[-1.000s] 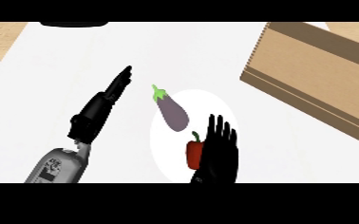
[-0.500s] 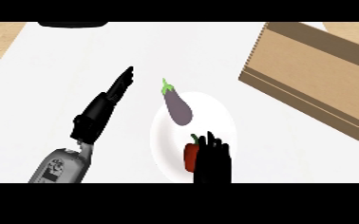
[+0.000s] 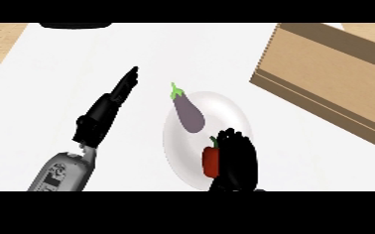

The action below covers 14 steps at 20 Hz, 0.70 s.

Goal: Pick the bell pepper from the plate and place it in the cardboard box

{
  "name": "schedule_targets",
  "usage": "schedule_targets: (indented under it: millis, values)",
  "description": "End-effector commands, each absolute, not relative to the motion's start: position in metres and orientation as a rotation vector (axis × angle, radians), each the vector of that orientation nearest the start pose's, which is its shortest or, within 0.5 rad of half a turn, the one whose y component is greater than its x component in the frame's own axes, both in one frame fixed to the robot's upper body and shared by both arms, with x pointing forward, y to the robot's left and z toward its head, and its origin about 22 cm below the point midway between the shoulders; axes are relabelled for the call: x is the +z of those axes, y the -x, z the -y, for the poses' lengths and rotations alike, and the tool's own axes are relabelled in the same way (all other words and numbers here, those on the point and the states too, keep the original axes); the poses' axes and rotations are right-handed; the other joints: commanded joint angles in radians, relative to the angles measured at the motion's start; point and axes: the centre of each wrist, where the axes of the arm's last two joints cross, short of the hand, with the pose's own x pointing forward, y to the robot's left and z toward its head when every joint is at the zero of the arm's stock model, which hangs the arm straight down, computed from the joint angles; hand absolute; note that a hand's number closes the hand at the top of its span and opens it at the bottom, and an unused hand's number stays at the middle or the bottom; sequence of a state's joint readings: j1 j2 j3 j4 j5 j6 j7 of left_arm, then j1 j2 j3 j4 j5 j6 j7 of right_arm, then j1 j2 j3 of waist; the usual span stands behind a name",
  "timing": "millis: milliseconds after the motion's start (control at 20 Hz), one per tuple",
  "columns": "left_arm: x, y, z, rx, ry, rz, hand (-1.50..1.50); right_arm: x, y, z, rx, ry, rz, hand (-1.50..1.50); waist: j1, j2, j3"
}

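Head view, sole view on file. Plate (image 3: pixel 233 110): white, round, set on pale counter (image 3: pixel 183 54); serves as reference for every entry below. On plate, far half: eggplant (image 3: pixel 189 114), purple with green cap, lying slantwise, just clear of the pepper. On plate, near half: bell pepper (image 3: pixel 210 161), red, with a green stem at its far end; partly hidden, so upright or tilted cannot be told. Right hand (image 3: pixel 237 159): black, enters over plate's near edge, covers plate's near-right part; fingers curled against the pepper's right flank and touching it, thumb hidden; reads as clamped on the pepper, which sits low on the plate and is judged not yet lifted. Left hand (image 3: pixel 110 110): left of plate, well apart, fingers straight and together, holds nothing, held above the counter. Cardboard box (image 3: pixel 322 74): brown, right of and beyond plate, apart from it; destination of the pepper. Handling, as judged: light and hollow, with stiff walls that give under a hard squeeze; smooth skin, likely slippery; lobed, rounded body apt to roll once released. Best hold: across the widest part of the body, fingers on one flank, thumb on the opposite; stem too thin to serve. Eggplant close enough to be nudged on the way up.
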<state>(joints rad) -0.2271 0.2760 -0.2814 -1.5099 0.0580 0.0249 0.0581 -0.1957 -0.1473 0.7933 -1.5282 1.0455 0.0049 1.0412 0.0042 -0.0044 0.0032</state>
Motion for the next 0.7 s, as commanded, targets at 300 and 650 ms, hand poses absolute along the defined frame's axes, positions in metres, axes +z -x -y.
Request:
schedule_targets:
  millis: [300,650]
  values:
    - [0.034,-0.290,-0.209,-0.443,0.028,1.600,0.00,0.077,-0.279,0.184,0.902,1.341,1.109,1.50,-0.011,0.004,-0.003]
    - [0.055,-0.292,-0.216,-0.443,0.029,1.591,0.00,0.163,-0.240,0.165,0.827,1.307,1.282,1.50,-0.011,0.001,-0.004]
